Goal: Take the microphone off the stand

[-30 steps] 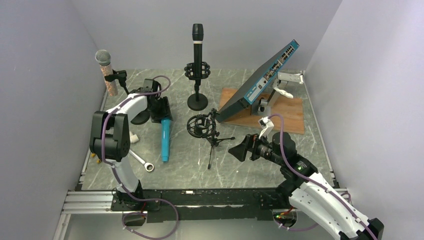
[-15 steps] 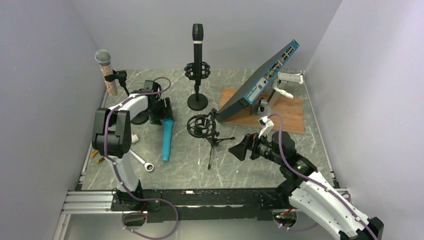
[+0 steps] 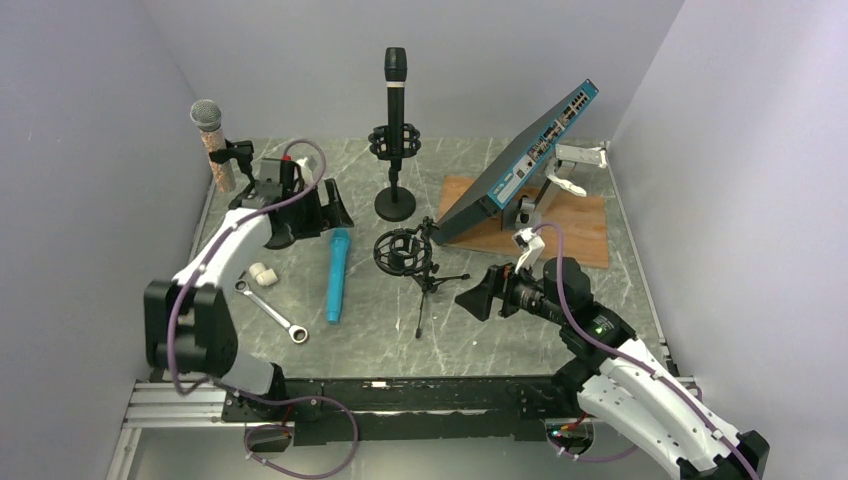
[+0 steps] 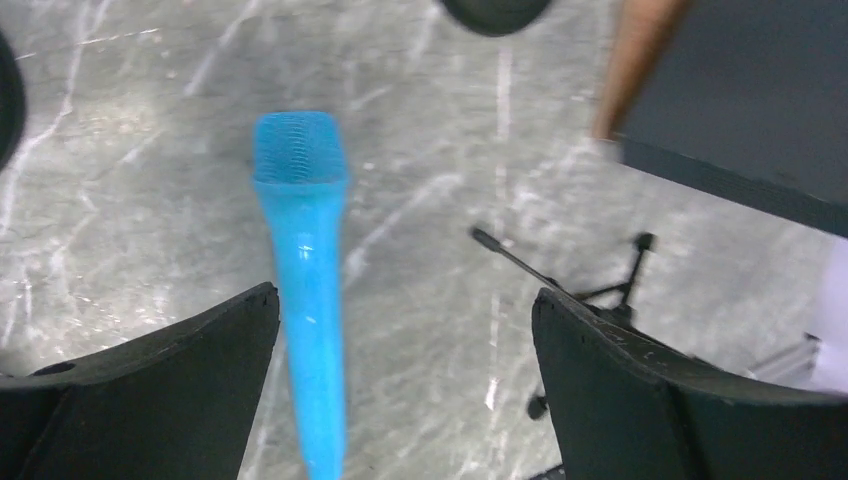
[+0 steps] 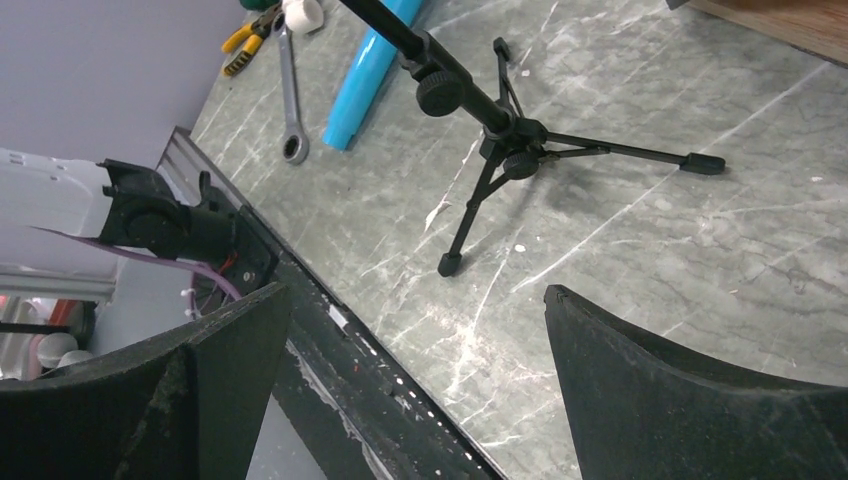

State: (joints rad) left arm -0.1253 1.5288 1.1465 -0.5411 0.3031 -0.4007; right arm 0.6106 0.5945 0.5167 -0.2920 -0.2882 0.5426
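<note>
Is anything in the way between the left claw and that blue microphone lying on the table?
Nothing visible is. The left gripper hangs open right above the blue microphone, which lies flat on the table, off any stand, with no other object between them.

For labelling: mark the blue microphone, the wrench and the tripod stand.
blue microphone (image 3: 336, 279): top view, middle of its body.
wrench (image 3: 269, 310): top view, shaft.
tripod stand (image 5: 507, 129): right wrist view, hub where the legs meet.

Blue microphone (image 3: 335, 278); grey white-veined table (image 3: 380, 330); black stand (image 3: 429, 281).
</note>
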